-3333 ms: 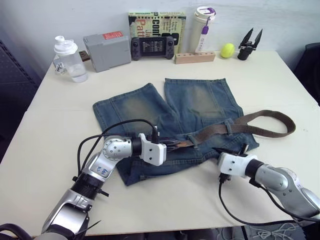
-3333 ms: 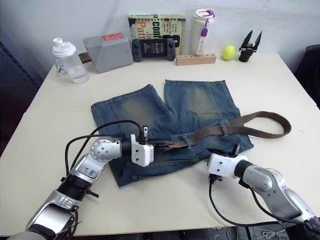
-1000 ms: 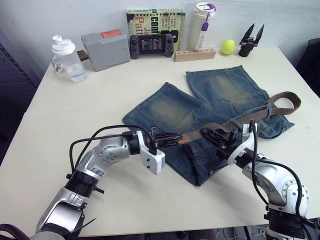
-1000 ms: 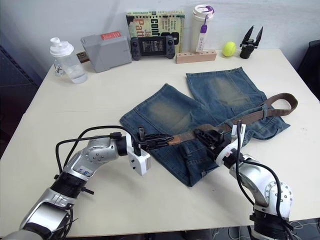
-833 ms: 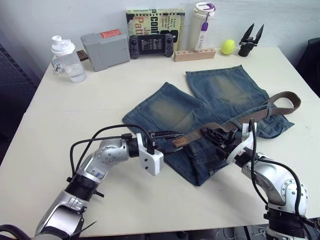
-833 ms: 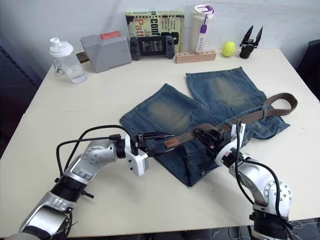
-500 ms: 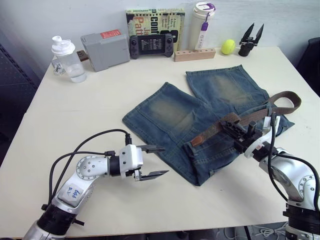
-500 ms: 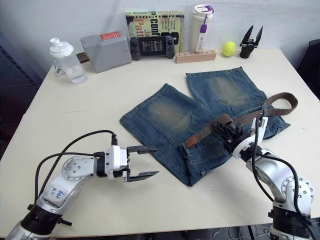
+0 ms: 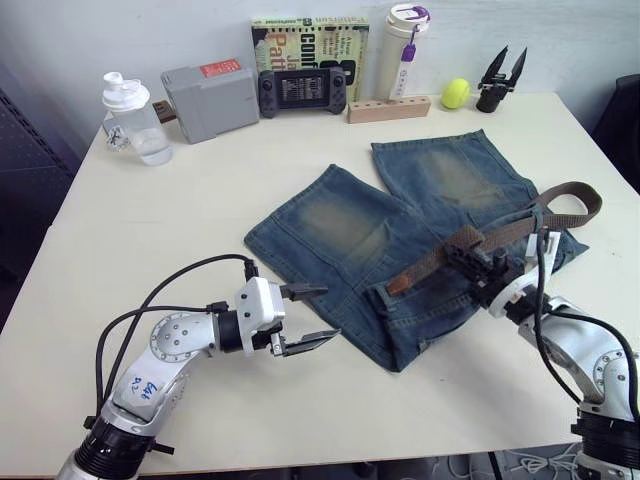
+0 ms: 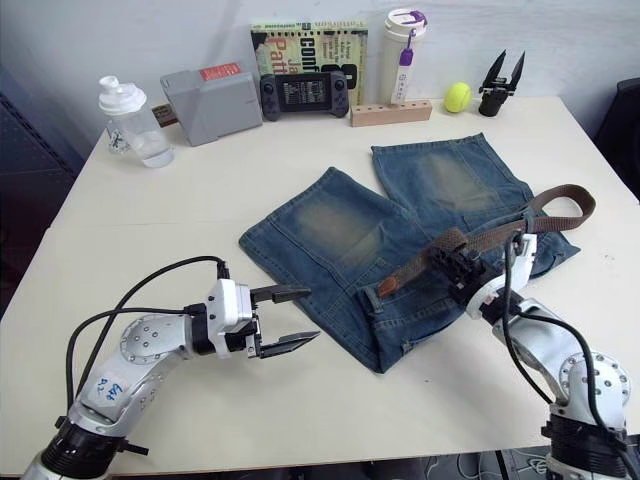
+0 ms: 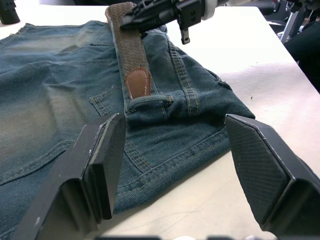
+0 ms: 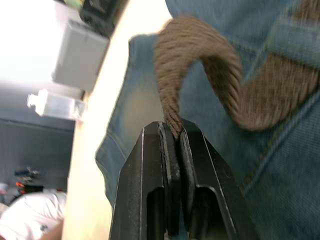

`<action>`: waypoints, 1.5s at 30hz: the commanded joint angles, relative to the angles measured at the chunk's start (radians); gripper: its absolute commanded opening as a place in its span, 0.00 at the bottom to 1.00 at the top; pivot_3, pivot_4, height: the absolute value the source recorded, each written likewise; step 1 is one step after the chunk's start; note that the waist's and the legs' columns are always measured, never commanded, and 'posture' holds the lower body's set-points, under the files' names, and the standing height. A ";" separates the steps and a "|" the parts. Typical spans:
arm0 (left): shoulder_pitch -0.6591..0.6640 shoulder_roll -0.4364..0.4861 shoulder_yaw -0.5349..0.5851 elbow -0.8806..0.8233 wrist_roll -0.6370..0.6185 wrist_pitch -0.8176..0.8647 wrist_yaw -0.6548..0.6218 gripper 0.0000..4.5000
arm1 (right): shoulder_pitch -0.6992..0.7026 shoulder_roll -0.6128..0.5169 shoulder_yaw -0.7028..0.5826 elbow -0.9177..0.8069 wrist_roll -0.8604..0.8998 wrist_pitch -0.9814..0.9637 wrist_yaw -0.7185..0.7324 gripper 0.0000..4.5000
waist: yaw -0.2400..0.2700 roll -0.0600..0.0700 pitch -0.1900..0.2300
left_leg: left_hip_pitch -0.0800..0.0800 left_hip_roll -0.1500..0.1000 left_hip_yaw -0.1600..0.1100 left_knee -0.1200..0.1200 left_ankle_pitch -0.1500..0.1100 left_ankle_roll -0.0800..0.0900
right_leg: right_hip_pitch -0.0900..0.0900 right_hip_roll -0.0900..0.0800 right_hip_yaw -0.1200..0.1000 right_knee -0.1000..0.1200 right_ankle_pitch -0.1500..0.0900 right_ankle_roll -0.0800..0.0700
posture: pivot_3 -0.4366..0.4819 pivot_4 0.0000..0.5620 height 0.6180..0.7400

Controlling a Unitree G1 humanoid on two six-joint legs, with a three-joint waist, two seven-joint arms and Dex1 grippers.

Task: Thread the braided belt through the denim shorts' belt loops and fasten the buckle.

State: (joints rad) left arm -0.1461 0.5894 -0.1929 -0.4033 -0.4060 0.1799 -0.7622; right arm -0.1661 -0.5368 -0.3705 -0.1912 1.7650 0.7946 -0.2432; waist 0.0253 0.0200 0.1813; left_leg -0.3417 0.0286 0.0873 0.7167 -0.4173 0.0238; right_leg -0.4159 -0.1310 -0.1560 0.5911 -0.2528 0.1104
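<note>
Spreading wide under everything, the table (image 9: 120, 240) has bare room along its near edge and toward nine o'clock, while its far edge carries a shaker bottle (image 9: 133, 119), a grey box (image 9: 212, 100), a book (image 9: 310, 45), a game console (image 9: 305, 92), a tumbler (image 9: 398, 50), a wooden block (image 9: 389, 109), a yellow ball (image 9: 456, 95) and a black clip tool (image 9: 499, 78).

The shorts (image 9: 400, 240) lie flat at the centre, legs pointing to ten and eleven o'clock, waistband nearest the robot.

The belt (image 9: 500, 232) runs across the waistband; its far end curls in a loop past the shorts' edge at three o'clock, well inside the table edge, and its leather tip (image 11: 137, 83) rests just short of a belt loop (image 11: 148, 101).

At eight o'clock of the shorts, the left gripper (image 9: 306, 316) hovers over bare table just off the denim, fingers spread and empty.

At four o'clock, the right gripper (image 9: 470, 262) pinches the belt between pressed-together fingers (image 12: 172, 165), lifting it off the denim.
</note>
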 commanded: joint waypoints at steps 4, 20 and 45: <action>-0.003 -0.010 0.022 -0.040 0.020 -0.008 -0.007 0.77 | 0.051 0.032 0.072 -0.098 -0.072 0.015 0.042 0.00 | -0.001 0.000 0.000 | 0.000 0.000 0.000 0.000 0.000 0.000 | 0.000 0.000 0.000 0.000 0.000 0.000 | 0.48 0.27 0.88; -0.179 -0.025 -0.155 0.307 0.577 -0.618 0.056 0.77 | 0.046 0.097 0.148 -0.061 -0.083 0.025 -0.006 0.00 | 0.000 0.000 0.000 | 0.002 -0.002 0.003 -0.001 -0.001 -0.001 | 0.000 0.001 0.000 0.000 -0.001 -0.001 | 0.48 0.27 0.88; -0.302 -0.151 -0.192 0.575 0.737 -0.836 0.180 0.72 | 0.051 0.139 0.155 -0.071 -0.074 0.014 -0.033 0.00 | -0.002 0.000 0.000 | 0.003 0.001 0.003 -0.002 -0.001 -0.001 | 0.000 0.000 0.000 0.001 -0.001 -0.001 | 0.48 0.27 0.88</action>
State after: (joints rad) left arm -0.4452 0.4424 -0.3764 0.1762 0.3240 -0.6303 -0.5954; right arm -0.1165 -0.4074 -0.2157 -0.2428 1.6746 0.8068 -0.2720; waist 0.0231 0.0202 0.1811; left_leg -0.3389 0.0302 0.0902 0.7152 -0.4180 0.0232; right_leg -0.4161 -0.1307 -0.1564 0.5919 -0.2536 0.1089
